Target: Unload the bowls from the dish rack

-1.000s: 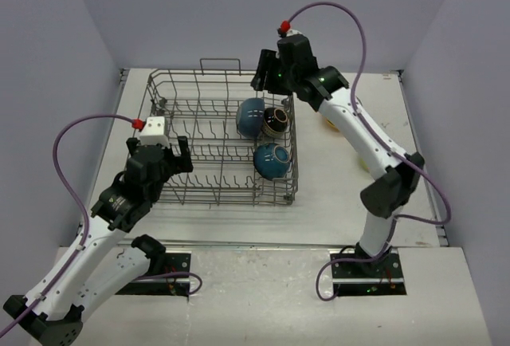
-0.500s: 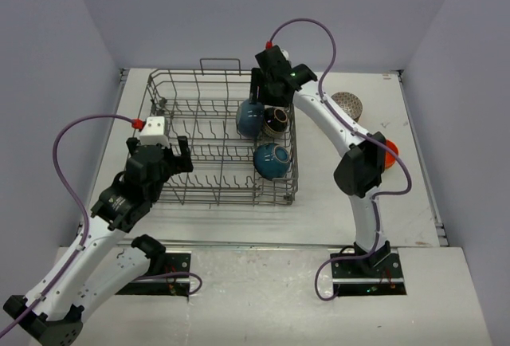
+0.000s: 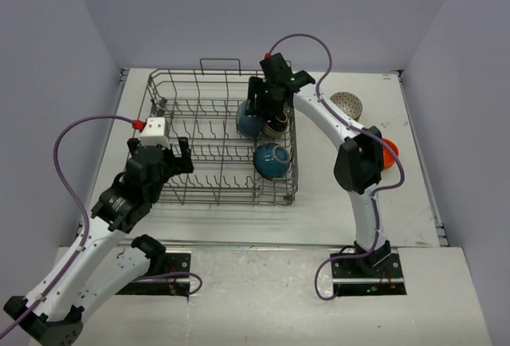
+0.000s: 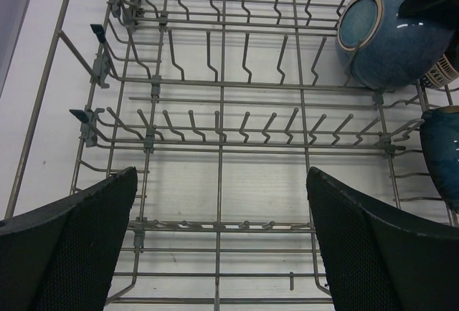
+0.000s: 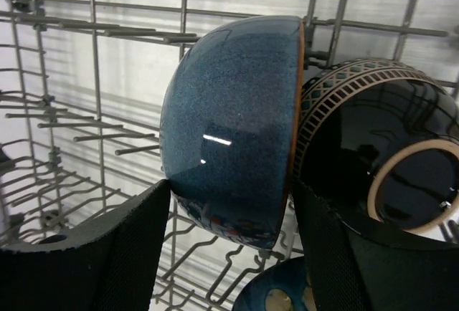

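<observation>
Two arms flank the dish rack (image 3: 209, 155), which sits mid-table. On the left, the left arm rises from its base, bends at the elbow and leans toward the rack's near-left corner. The left gripper (image 3: 171, 159) hovers over bare tine rows, jaws spread wide, holding nothing.

Further right, three bowls stand in the rack's right end. A dark blue bowl (image 3: 247, 123) is up on edge, a black patterned bowl (image 3: 277, 125) sits right against it, and a second blue bowl (image 3: 271, 160) is nearer the front.

The right arm stretches up and leftward over the rack's right rim, wrist pitched down. The right gripper (image 3: 261, 109) has its jaws parted, one on each side of the dark blue bowl and close against it; whether they press it cannot be told.

Right of the rack, on the table, lie a speckled bowl (image 3: 347, 105) and an orange bowl (image 3: 389, 153), which is partly hidden by the arm.
</observation>
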`<move>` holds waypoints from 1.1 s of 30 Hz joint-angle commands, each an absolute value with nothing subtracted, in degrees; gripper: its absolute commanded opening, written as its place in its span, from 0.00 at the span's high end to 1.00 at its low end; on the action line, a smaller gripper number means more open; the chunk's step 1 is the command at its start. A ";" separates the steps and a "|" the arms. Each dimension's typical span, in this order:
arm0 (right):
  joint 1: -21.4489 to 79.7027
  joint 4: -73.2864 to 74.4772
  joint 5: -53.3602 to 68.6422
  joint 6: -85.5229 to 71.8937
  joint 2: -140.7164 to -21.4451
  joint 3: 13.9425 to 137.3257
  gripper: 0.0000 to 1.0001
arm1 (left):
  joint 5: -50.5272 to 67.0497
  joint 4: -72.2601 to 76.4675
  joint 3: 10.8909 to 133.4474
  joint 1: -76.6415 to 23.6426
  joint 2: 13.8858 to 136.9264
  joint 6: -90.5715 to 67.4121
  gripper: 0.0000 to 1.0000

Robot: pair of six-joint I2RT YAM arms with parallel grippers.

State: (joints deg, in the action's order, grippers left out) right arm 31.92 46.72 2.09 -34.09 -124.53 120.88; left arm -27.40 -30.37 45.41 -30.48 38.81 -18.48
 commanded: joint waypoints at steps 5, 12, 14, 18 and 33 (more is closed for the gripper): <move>29.18 36.39 17.74 -35.68 -119.27 113.13 0.31 | -27.16 -27.69 45.35 -30.06 38.85 -18.72 0.00; 28.57 31.57 23.02 -36.03 -117.42 110.66 0.33 | -27.25 -27.77 45.35 -30.06 39.11 -18.63 0.00; 28.13 29.89 26.43 -36.65 -117.07 109.26 0.35 | -27.16 -27.77 45.35 -29.97 39.11 -18.63 0.00; 27.16 24.62 31.28 -38.40 -116.28 106.18 0.37 | -26.98 -27.77 45.35 -29.88 39.11 -18.63 0.00; 25.05 13.89 44.12 -43.94 -118.65 103.10 0.49 | -26.46 -27.69 45.35 -29.62 39.11 -18.46 0.00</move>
State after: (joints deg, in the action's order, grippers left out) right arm 26.02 19.38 32.82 -39.94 -119.39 103.13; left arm -26.98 -30.28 45.36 -30.11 39.16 -18.48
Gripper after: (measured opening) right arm 0.532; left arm 0.997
